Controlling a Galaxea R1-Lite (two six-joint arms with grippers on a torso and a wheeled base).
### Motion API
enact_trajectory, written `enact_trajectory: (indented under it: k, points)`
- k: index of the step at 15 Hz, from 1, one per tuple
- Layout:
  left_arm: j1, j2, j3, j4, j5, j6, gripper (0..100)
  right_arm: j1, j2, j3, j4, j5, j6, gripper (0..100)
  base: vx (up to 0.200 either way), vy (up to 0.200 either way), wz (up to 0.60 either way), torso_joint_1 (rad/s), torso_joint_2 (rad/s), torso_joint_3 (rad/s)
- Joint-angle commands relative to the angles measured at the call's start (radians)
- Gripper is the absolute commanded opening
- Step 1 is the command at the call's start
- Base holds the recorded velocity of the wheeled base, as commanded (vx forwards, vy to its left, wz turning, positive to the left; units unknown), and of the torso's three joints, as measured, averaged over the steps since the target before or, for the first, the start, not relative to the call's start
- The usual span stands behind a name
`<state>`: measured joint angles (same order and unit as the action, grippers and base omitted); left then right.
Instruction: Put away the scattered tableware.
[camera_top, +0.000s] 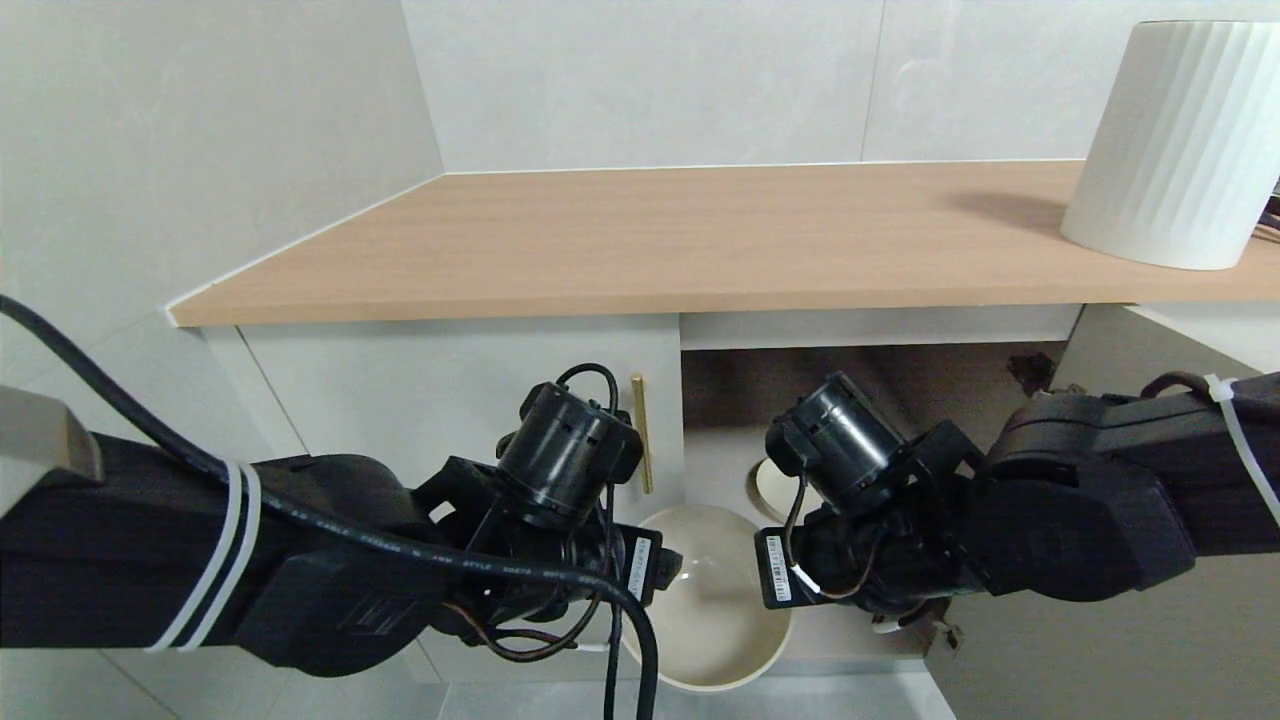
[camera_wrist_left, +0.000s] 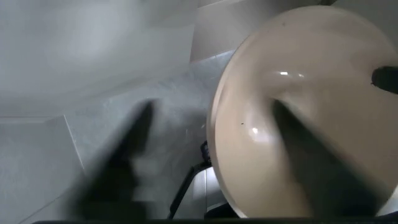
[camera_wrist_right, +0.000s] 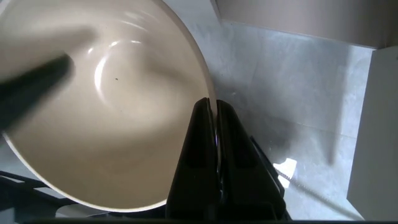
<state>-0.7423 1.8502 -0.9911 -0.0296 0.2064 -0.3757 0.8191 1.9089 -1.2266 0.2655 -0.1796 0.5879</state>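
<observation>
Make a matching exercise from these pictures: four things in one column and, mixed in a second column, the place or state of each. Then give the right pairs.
Column one
1. bowl
2. ribbed white container
3. gold handle
4. right gripper

Column two
A. fixed on the closed cabinet door
B. clamped on a cream rim
C. standing on the wooden countertop, at its right end
D. held in front of the open cabinet

Pairs: 1-D, 2-C, 3-A, 4-B
</observation>
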Motion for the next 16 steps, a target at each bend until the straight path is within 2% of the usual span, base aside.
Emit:
enact_trajectory:
  k: [1, 5, 7, 11, 16]
  points:
    - [0.0, -0.006, 0.0, 0.0, 0.001, 0.0, 100, -0.005, 0.005, 0.006, 0.001, -0.001, 0.0, 0, 0.0, 0.0, 0.0, 0.0, 0.0, 0.0]
    - [0.003, -0.023, 0.005, 0.0, 0.007, 0.0, 100, -0.114, 0.061, 0.021, 0.001, -0.001, 0.003, 0, 0.0, 0.0, 0.0, 0.0, 0.0, 0.0]
    - [0.003, -0.029, 0.005, 0.0, 0.007, 0.0, 100, -0.173, 0.094, 0.012, 0.0, -0.008, 0.064, 0, 0.0, 0.0, 0.0, 0.0, 0.0, 0.0]
    - [0.003, -0.029, 0.006, 0.0, 0.007, 0.0, 100, -0.25, 0.15, -0.048, -0.015, -0.135, 0.092, 0, 0.0, 0.0, 0.0, 0.0, 0.0, 0.0]
    - [0.003, -0.031, 0.006, 0.0, 0.007, 0.0, 100, -0.293, 0.203, -0.07, -0.161, -0.212, 0.102, 0, 0.0, 0.0, 0.0, 0.0, 0.0, 0.0]
